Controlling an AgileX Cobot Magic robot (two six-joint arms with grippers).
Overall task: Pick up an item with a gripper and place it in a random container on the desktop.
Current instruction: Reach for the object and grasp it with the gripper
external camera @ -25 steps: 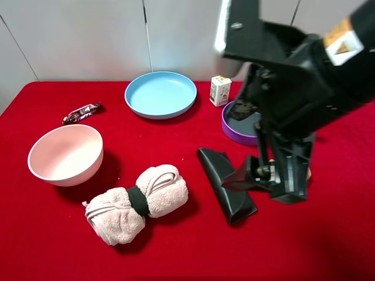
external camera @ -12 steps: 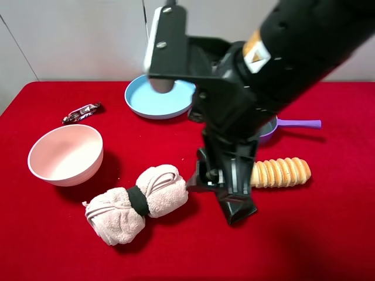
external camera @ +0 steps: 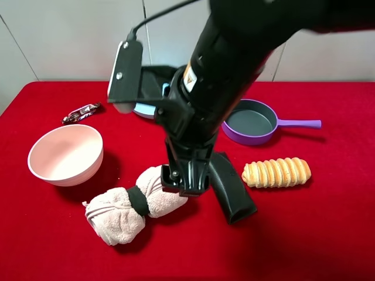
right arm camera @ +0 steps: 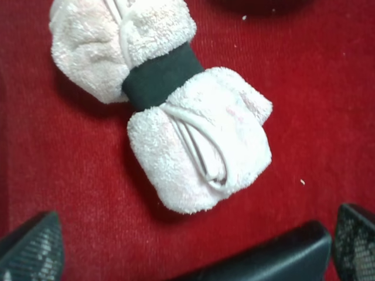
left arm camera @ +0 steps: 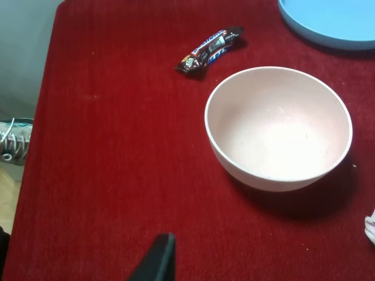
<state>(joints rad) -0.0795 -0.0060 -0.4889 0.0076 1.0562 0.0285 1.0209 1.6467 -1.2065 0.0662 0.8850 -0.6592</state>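
Exterior high: a rolled pale pink fluffy towel (external camera: 120, 213) was found lying on the red-clothed desktop (external camera: 47, 234) between a deep pink bowl (external camera: 64, 153) and a folded black pouch (external camera: 231, 193), long axis diagonal, near-left to far-right; the right gripper (external camera: 183, 178) was hung over its far-right lobe. Left wrist: one left gripper (left arm camera: 158, 260) fingertip was shown, jaw state could not be told. Right wrist: jaws were spread wide, empty; towel was judged soft, light, squashy, best pinched at its dark band (right arm camera: 161, 76).

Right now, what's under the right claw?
The rolled pink towel lies on the red cloth directly below the open right claw, untouched, its dark band showing. The black pouch edges in beside it. From the high view, the arm covers the towel's end nearest the pouch.
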